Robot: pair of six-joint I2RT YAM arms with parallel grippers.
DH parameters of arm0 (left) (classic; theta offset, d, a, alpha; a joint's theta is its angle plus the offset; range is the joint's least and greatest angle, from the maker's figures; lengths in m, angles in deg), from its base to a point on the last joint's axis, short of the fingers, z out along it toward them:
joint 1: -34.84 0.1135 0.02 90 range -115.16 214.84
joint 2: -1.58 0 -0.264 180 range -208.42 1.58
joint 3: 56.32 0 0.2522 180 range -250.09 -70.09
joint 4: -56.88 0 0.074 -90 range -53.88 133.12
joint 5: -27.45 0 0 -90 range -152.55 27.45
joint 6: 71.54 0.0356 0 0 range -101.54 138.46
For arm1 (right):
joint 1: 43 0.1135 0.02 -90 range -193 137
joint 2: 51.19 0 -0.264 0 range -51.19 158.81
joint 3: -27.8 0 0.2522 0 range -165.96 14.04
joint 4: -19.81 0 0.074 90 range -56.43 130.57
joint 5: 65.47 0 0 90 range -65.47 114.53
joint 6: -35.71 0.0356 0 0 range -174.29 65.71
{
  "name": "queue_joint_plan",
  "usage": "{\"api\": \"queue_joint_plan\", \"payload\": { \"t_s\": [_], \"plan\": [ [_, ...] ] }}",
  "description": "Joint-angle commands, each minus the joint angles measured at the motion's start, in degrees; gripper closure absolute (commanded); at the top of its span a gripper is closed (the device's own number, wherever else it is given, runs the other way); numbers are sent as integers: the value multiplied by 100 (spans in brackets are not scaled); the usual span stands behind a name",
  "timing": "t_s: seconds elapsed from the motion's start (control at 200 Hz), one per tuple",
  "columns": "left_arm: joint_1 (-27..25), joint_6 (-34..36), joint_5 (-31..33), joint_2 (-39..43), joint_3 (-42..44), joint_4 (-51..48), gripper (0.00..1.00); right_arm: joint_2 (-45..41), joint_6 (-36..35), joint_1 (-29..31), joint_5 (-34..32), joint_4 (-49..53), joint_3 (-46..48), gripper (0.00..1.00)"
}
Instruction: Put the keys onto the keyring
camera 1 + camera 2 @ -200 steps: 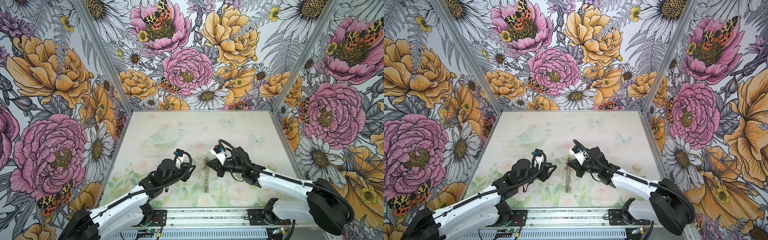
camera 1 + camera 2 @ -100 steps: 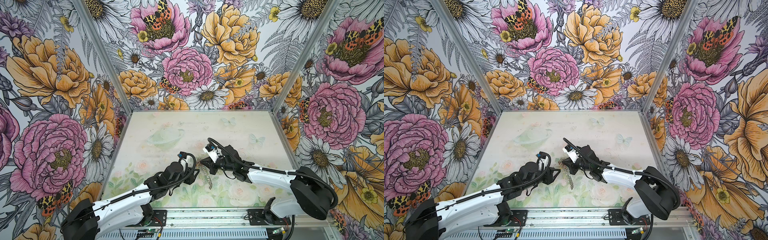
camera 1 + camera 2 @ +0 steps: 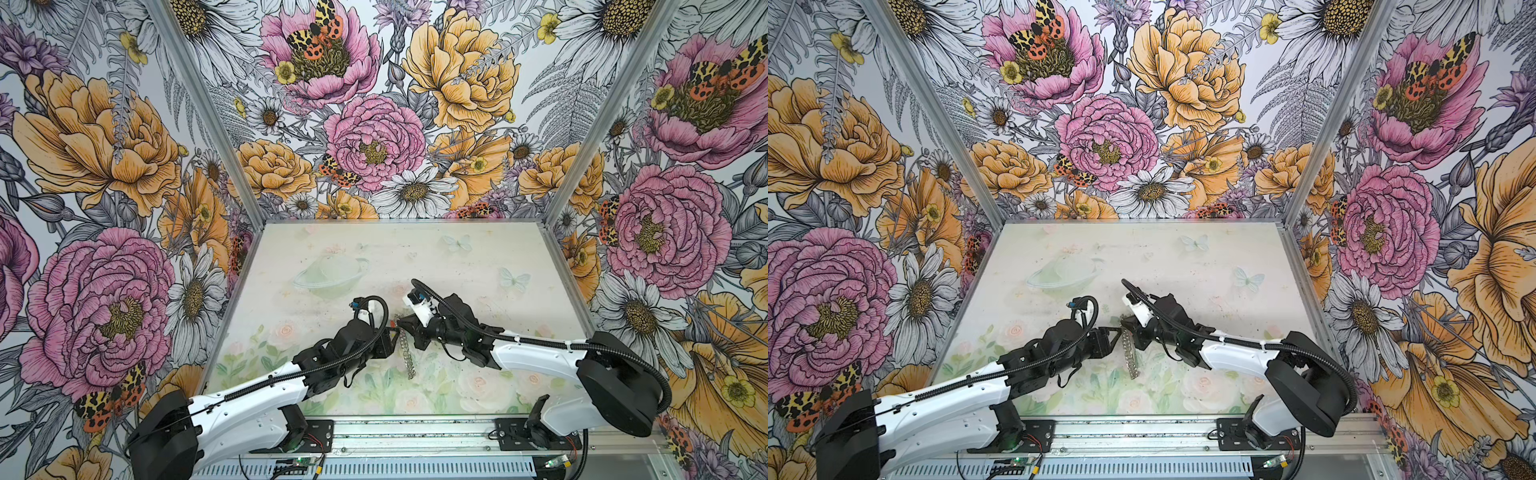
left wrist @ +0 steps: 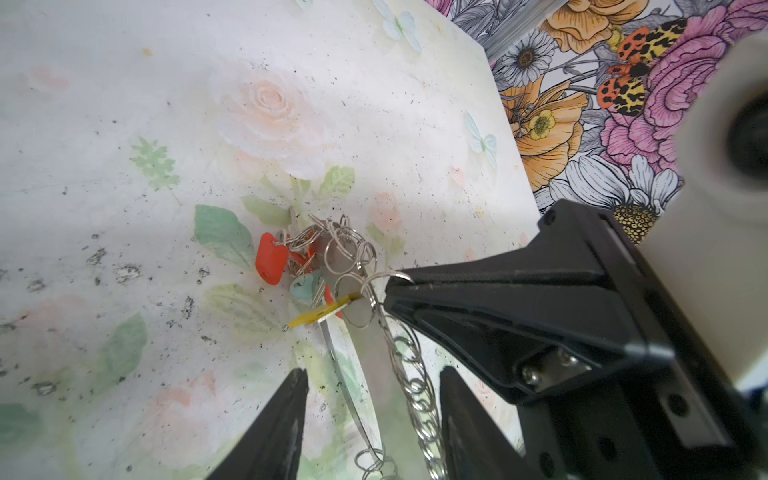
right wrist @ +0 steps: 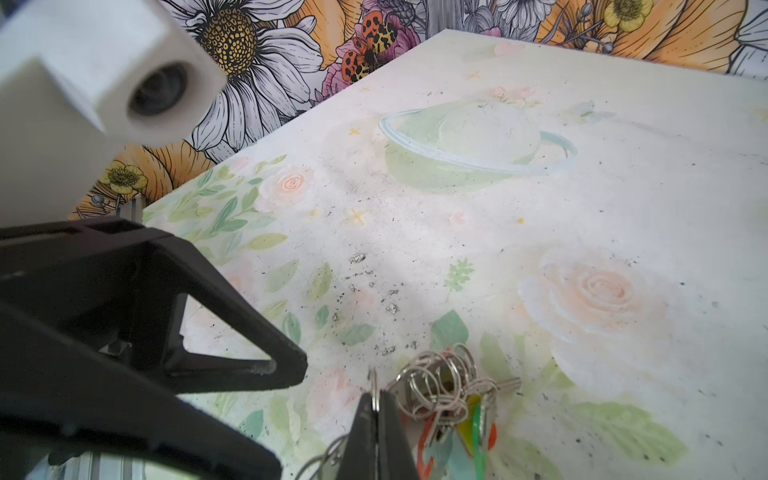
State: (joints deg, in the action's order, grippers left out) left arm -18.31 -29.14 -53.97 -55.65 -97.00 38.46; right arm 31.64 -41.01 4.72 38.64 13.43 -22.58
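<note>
The keyring hangs edge-on like a chain over the front middle of the table in both top views. My right gripper is shut on a split ring at the keyring's top edge. Bunched beside that grip hang the keys: a yellow tag, an orange tag and a teal tag. My left gripper is open, and the flat grey hoop and its ring fringe pass between its fingers. In a top view the left gripper meets the right gripper tip to tip.
The pale floral table is enclosed by flowered walls on three sides, with a metal rail along the front edge. The right gripper's black body fills much of the left wrist view, close beside the left fingers.
The right gripper has carried the keyring a little left. The left gripper has moved right up to it and its jaws have widened. The keyring swung and now hangs straighter.
</note>
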Motion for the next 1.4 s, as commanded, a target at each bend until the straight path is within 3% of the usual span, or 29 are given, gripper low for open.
{"api": "queue_joint_plan", "payload": {
  "t_s": [0.0, 0.22, 0.611, 1.026, 1.391],
  "plan": [
    [-46, -175, -40, -160, -162, -98, 47, 101, 102, 44, -253, -435, -134, 100],
    [-176, -206, -209, -389, -278, 73, 47, 202, 175, 79, -747, -257, -246, 100],
    [-391, -576, 299, 203, -138, -34, 46, 329, 245, 118, -853, -329, -337, 100],
    [-346, -220, 516, -427, -523, -926, 51, 312, 251, 167, -848, -324, -390, 100],
    [-86, -75, 61, -719, -465, -621, 78, 346, 308, 159, -842, -171, -481, 100]
  ]
}}
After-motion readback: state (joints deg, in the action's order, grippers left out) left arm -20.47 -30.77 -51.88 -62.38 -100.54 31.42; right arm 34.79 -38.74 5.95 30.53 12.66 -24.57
